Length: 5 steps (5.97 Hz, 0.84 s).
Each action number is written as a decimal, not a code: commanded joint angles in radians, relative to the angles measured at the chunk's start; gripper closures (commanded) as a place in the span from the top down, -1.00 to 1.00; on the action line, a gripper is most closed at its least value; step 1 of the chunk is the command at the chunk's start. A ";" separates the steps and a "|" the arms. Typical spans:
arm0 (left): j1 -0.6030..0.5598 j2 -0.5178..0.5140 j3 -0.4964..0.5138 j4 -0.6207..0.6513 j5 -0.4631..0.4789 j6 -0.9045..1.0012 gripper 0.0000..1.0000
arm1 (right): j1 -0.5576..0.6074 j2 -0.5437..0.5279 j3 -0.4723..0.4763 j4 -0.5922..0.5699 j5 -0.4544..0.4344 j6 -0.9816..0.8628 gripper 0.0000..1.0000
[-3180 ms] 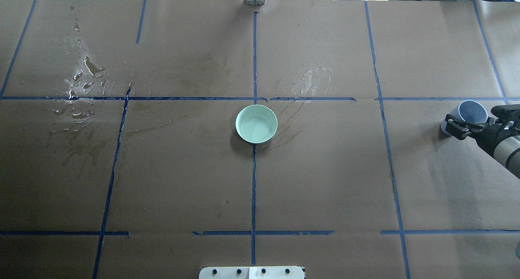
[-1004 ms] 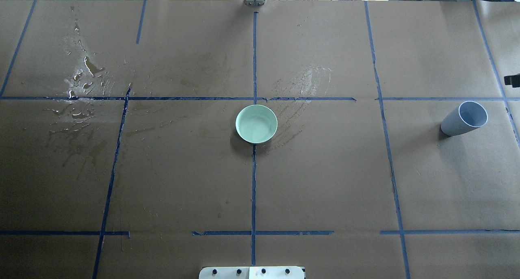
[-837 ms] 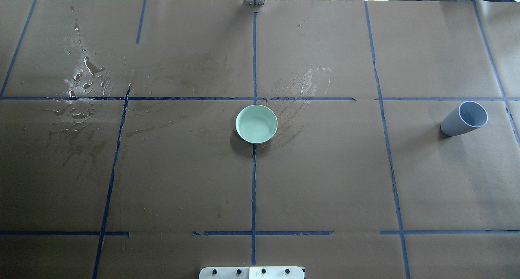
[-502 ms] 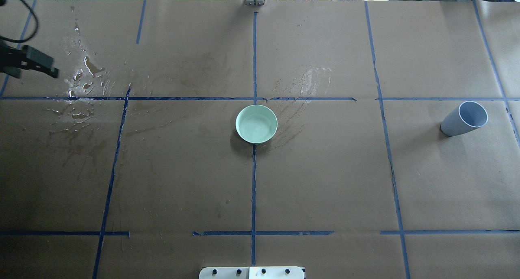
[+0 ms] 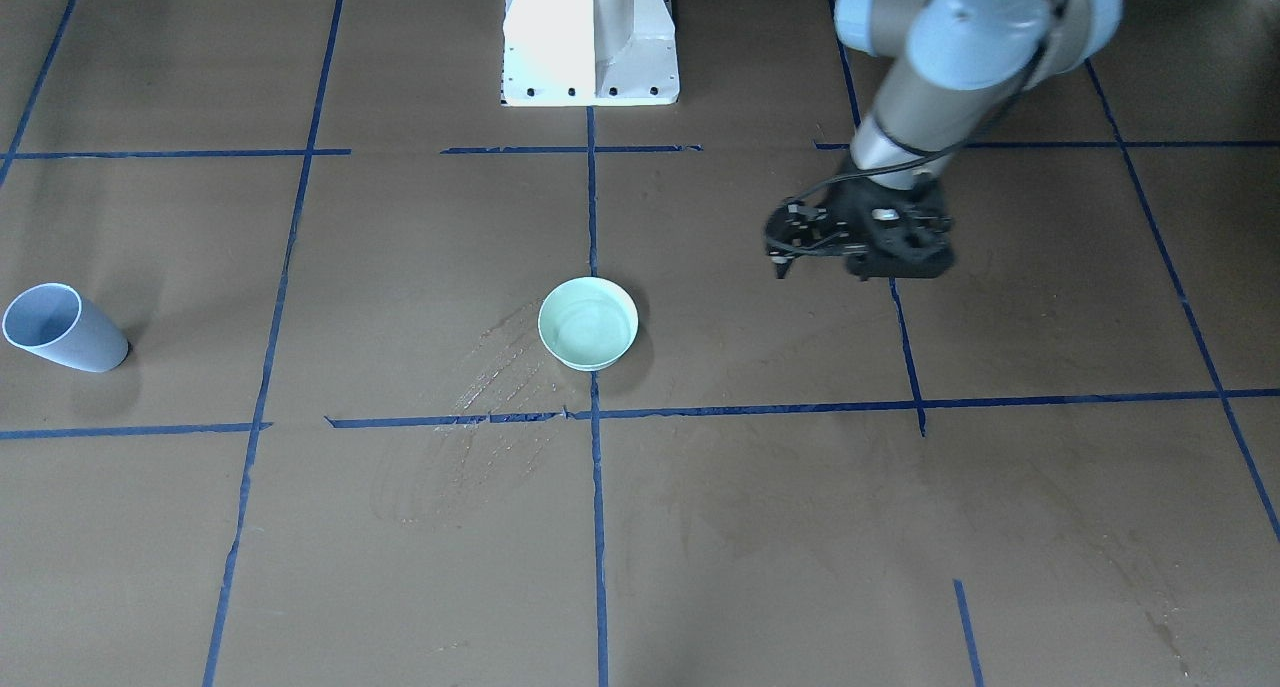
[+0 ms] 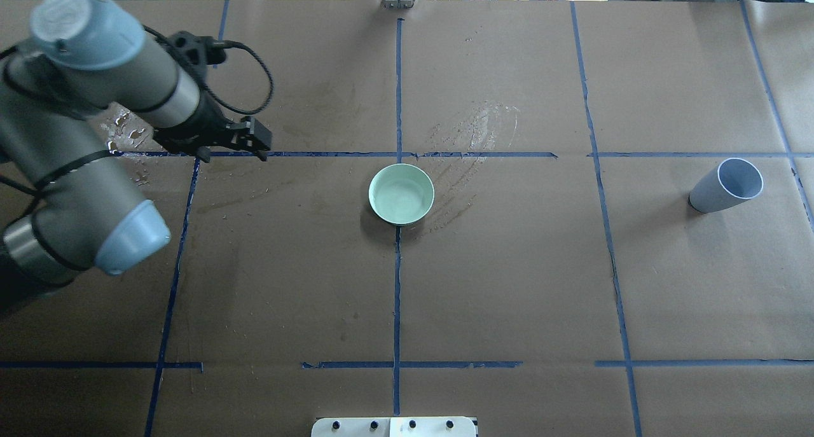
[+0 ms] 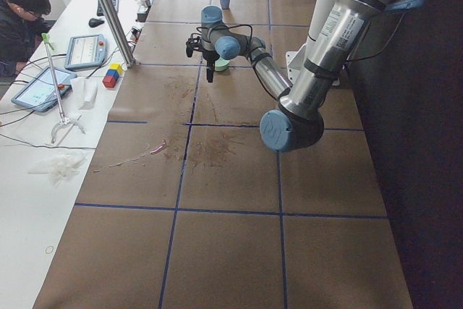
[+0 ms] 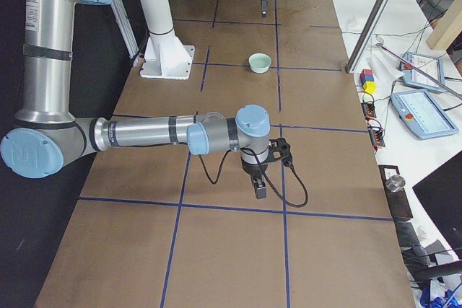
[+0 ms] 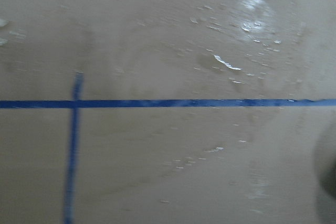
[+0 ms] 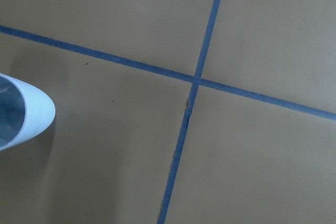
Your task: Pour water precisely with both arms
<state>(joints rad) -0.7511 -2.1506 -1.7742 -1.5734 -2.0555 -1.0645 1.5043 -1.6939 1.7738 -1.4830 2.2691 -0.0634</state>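
Note:
A mint-green bowl (image 6: 401,194) (image 5: 588,323) stands at the table's middle, with nothing visible inside. A pale blue-grey cup (image 6: 725,186) (image 5: 62,327) stands alone at the far right; its rim shows in the right wrist view (image 10: 21,114). My left gripper (image 6: 232,156) (image 5: 835,267) hovers left of the bowl, jaws apart and empty. My right gripper (image 8: 258,191) shows only in the exterior right view, open and empty.
Spilled water glistens on the brown paper at far left (image 6: 130,131) (image 9: 247,19), with dried streaks beside the bowl (image 6: 474,138). The white pedestal (image 5: 590,37) stands at the robot's edge. An operator (image 7: 18,16), tablets and coloured blocks (image 7: 112,76) sit beyond the far edge.
My right gripper has let go of the cup and drawn back out of the overhead view. My left arm has swung in from the left, towards the bowl.

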 commanded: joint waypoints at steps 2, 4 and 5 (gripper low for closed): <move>0.105 -0.191 0.197 -0.008 0.093 -0.148 0.97 | 0.005 0.060 -0.085 0.004 0.040 0.154 0.99; 0.165 -0.215 0.284 -0.118 0.177 -0.262 0.87 | 0.005 0.060 -0.086 0.007 0.040 0.154 0.99; 0.173 -0.215 0.315 -0.166 0.178 -0.316 0.79 | 0.005 0.060 -0.085 0.007 0.041 0.154 0.99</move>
<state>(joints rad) -0.5919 -2.3627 -1.4953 -1.6858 -1.8900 -1.3258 1.5094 -1.6343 1.6889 -1.4760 2.3093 0.0898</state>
